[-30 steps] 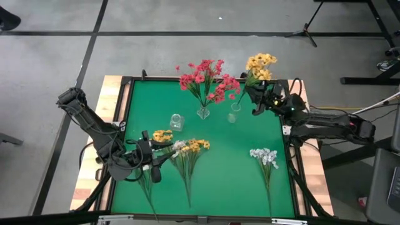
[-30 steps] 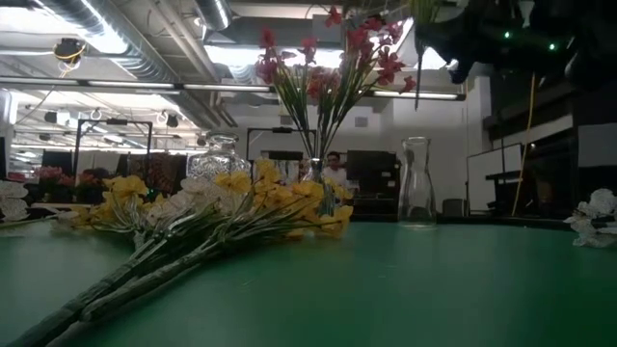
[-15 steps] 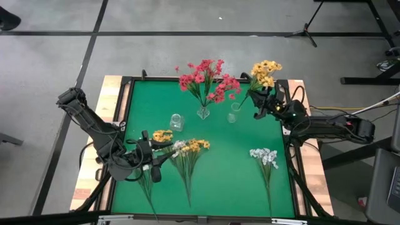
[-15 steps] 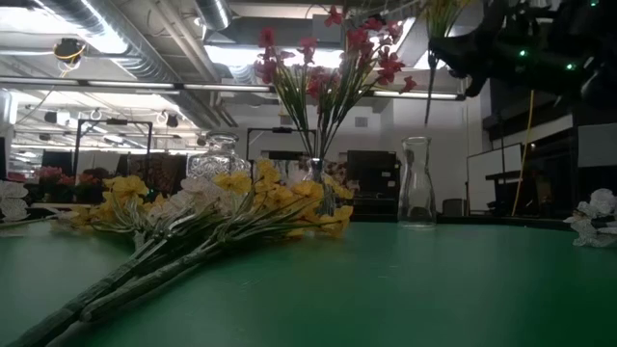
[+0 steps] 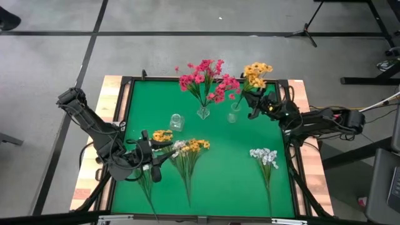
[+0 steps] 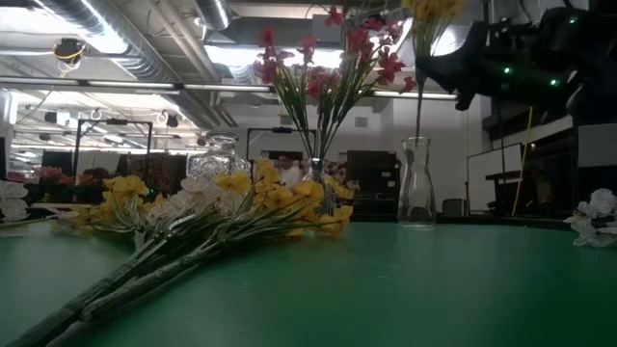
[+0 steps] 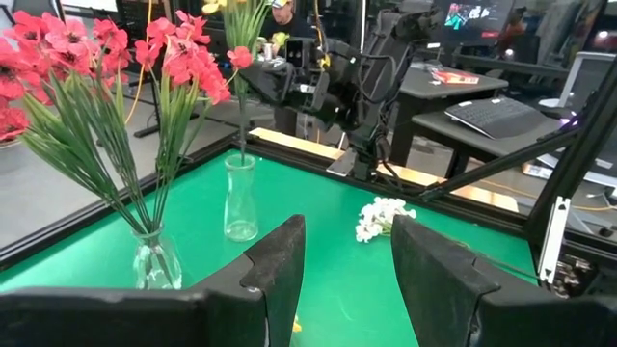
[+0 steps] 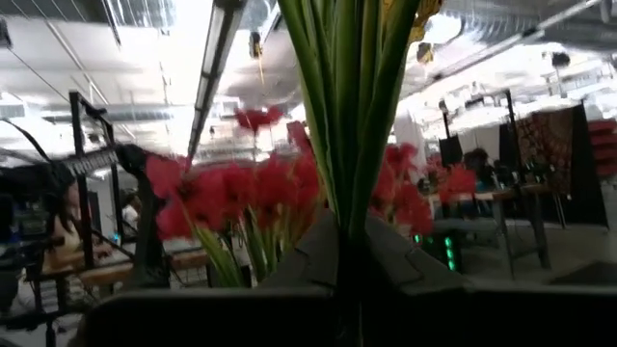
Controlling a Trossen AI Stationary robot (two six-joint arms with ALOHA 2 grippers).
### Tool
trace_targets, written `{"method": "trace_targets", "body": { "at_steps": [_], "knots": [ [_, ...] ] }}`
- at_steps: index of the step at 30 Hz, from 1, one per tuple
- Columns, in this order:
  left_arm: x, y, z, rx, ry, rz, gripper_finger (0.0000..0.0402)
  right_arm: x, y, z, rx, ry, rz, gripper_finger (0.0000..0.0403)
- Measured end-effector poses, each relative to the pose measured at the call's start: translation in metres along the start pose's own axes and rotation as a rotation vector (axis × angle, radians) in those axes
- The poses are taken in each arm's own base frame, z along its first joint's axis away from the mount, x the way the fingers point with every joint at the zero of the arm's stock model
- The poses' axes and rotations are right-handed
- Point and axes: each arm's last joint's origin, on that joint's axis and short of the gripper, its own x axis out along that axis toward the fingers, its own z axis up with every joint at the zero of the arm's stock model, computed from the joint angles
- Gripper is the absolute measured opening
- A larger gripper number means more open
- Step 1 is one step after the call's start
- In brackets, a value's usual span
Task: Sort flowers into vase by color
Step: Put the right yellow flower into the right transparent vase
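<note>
Yellow-orange sprig (image 5: 257,73) held upright by the right hand (image 5: 254,107) over the clear carafe-shaped vase (image 5: 234,112) at the far right of the green bench (image 5: 231,175): its stem runs near vertical, blossoms up, cut end down at or just inside the vase's mouth, as the low view shows (image 6: 417,106). The right hand's fingers are clamped on the green stems, which rise straight between them in the right wrist view (image 8: 347,116).

Beside that vase, toward the middle of the far edge, a small glass vase (image 5: 203,113) holds the magenta-pink flowers (image 5: 204,78), stems fanning up and outward. A third, squat glass vase (image 5: 177,122) stands left of it with nothing visible in it.

The left hand (image 5: 152,164) hovers high over the near left of the bench, its fingers (image 7: 280,265) spread apart and holding nothing. Just beside it lie a short yellow cluster (image 5: 162,135) and a mixed bunch of yellow and white sprigs (image 5: 187,156), long axes running from blossoms at the far end to stems pointing at the near edge. A white sprig (image 5: 265,159) lies well apart at the near right, blossoms toward the far side, stem toward the near edge.
</note>
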Motion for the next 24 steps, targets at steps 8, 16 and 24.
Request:
{"method": "trace_targets", "body": {
  "at_steps": [8,16,24],
  "knots": [
    [0.000,0.000,0.000,0.004,0.001,0.001,0.0153,0.002,-0.003,-0.013,-0.001,0.040,-0.033,0.0028],
    [0.000,0.000,0.000,0.004,0.001,0.001,0.0153,0.002,-0.003,-0.014,-0.002,0.045,-0.038,0.0030],
    [0.000,0.000,0.000,0.004,0.001,0.000,0.0153,0.002,-0.003,-0.013,-0.004,0.045,-0.038,0.0031]
  ]
}}
